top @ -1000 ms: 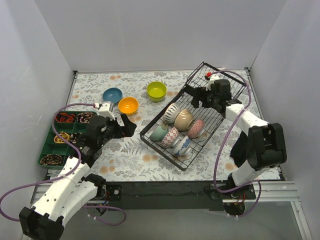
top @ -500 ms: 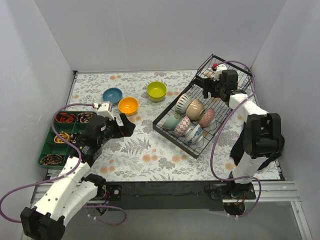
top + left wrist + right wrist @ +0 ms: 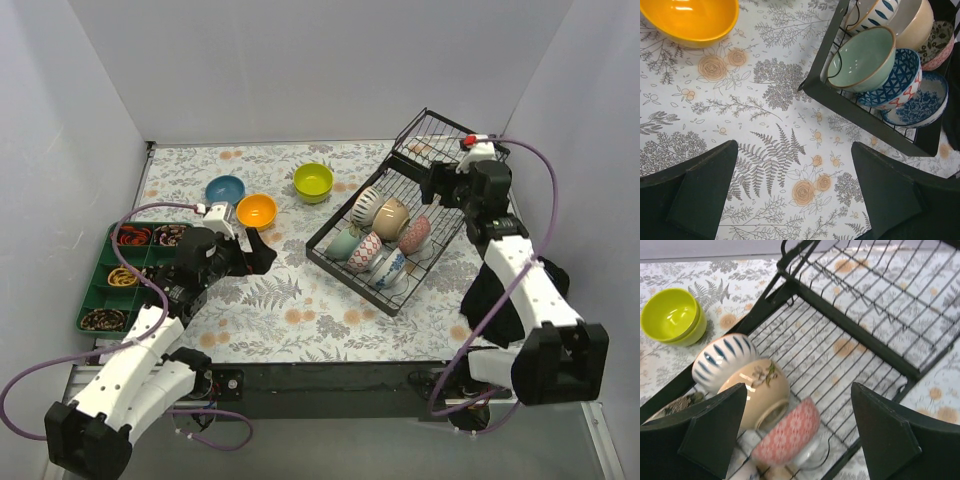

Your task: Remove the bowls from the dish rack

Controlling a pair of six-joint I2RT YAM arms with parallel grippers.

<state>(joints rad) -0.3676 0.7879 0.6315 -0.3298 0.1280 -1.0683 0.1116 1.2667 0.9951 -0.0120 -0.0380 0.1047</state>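
The black dish rack [image 3: 442, 222] stands at the right, its raised wire tier [image 3: 432, 135] at the far end. Several bowls lean in it: striped [image 3: 368, 207], beige [image 3: 391, 218], pink [image 3: 415, 235], pale-green [image 3: 343, 245], blue-white [image 3: 364, 252]. Blue [image 3: 225, 190], orange [image 3: 256, 211] and lime [image 3: 313, 182] bowls sit on the table. My left gripper [image 3: 262, 250] is open and empty over the cloth, left of the rack [image 3: 860, 112]. My right gripper [image 3: 432, 190] is open above the rack, over the pink bowl [image 3: 787, 432] and beige bowl [image 3: 757, 390].
A green compartment tray [image 3: 96, 296] with small items lies at the left edge. White walls close in on three sides. The orange bowl [image 3: 690, 20] lies just ahead of my left gripper [image 3: 794, 145]. The lime bowl [image 3: 672, 315] sits beyond the rack's left corner.
The rack with its bowls has slid to the right and turned a little. My right arm has swung out to the right, its gripper still over the rack. The left arm has barely moved.
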